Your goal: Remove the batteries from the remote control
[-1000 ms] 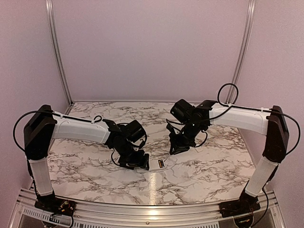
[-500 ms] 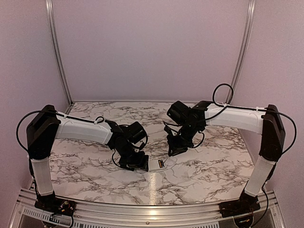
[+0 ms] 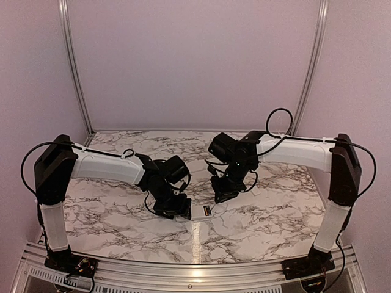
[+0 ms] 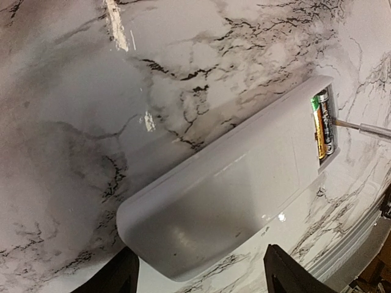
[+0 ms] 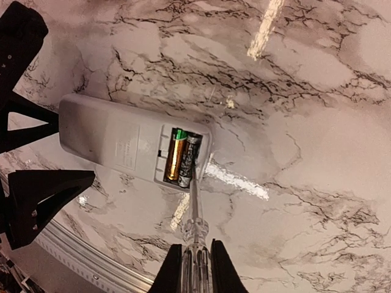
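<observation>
The remote control (image 5: 116, 140) is seen lying flat on the marble table (image 5: 317, 122), its battery recess turned upward and uncovered. Both batteries (image 5: 177, 159) are seated in it side by side (the golden-orange one beside the dark one). The left gripper (image 4: 198, 278) is spread wide about the end opposite the recess; whether the remote is actually pinched cannot be told. A thin metal rod (image 5: 194, 207) is clamped in the closed right gripper (image 5: 195, 250), its tip laid at the recess edge by the dark battery.
</observation>
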